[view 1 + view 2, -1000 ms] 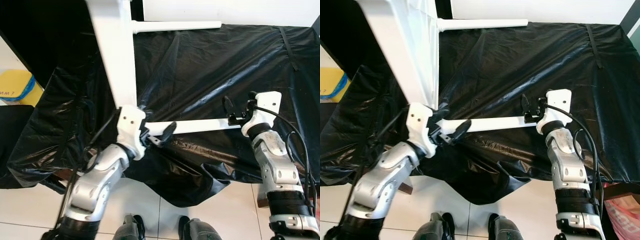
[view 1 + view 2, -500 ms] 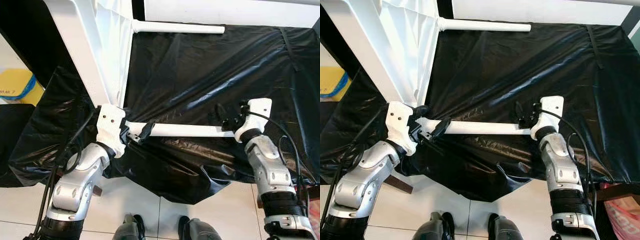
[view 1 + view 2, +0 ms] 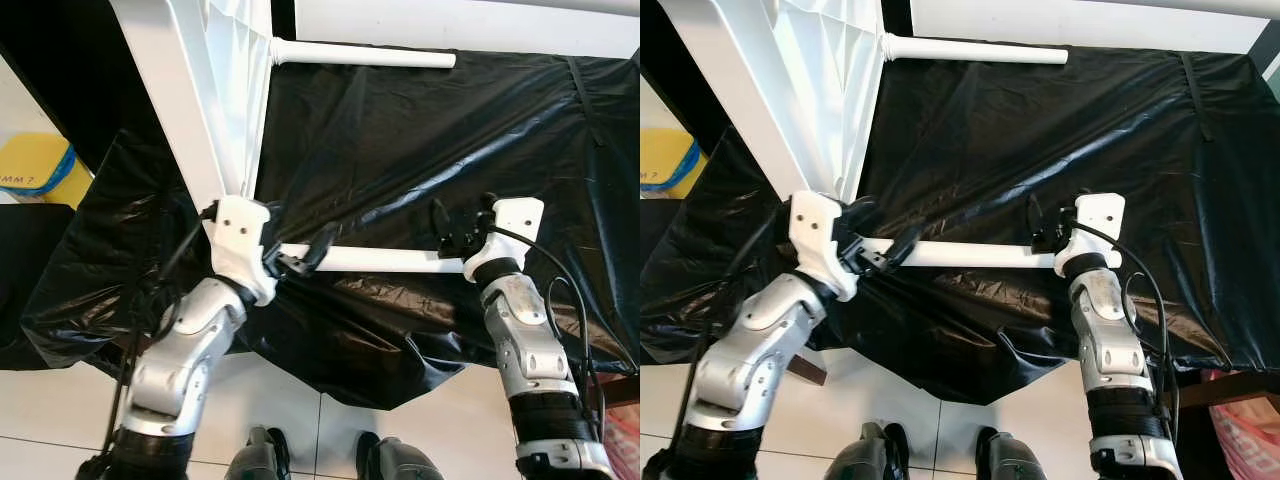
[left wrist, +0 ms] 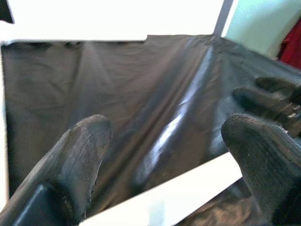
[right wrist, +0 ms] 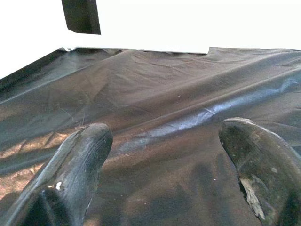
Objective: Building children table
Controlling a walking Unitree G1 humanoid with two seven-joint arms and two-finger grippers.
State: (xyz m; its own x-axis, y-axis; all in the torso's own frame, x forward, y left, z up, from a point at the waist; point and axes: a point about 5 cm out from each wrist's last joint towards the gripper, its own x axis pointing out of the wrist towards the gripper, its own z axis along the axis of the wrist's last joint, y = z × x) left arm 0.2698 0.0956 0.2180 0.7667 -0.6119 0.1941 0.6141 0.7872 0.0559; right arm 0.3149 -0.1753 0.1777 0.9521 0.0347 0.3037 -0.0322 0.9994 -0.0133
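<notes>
A white children's table lies tipped on its side on a black plastic sheet, top at the left and legs pointing right. The upper leg runs along the back. The lower leg spans between my grippers. My left gripper is open at that leg's root by the tabletop; in the left wrist view the leg crosses low between the spread fingers. At the leg's free end my right gripper is open, with black sheet between its fingers.
The black sheet drapes over a low platform and hangs off its front edge onto white floor tiles. A yellow and blue object sits at the far left. A red bag lies at the lower right.
The tabletop has tilted and now shows more of its underside. My left gripper swung left, then back right along the lower leg's root. The right gripper stayed by the leg's end.
</notes>
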